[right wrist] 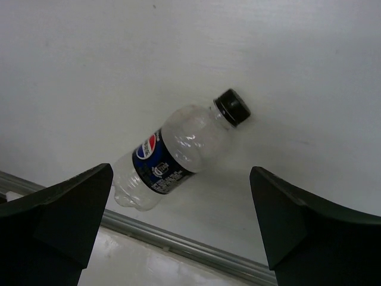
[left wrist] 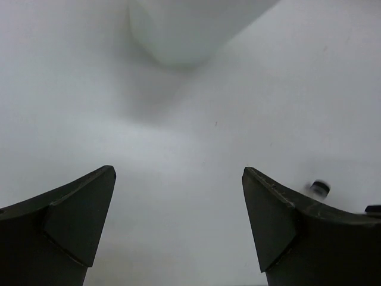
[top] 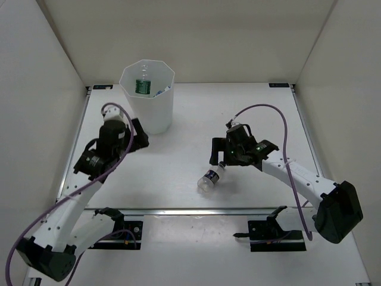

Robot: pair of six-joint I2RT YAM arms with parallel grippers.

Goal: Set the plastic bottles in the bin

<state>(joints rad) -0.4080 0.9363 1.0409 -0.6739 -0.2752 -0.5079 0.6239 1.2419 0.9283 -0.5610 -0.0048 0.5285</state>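
One clear, dark-labelled plastic bottle (top: 209, 180) is laid diagonally near-left of the spread right gripper (top: 220, 156), pointed at it.

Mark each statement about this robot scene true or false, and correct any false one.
1. One bottle lies on its side on the table. True.
2. Its cap is white. False: it is black.
3. The left claw grips a bottle. False: it is open and empty.
4. The bin stands upright with a green-labelled bottle inside. True.
5. The right claw is shut. False: it is open.
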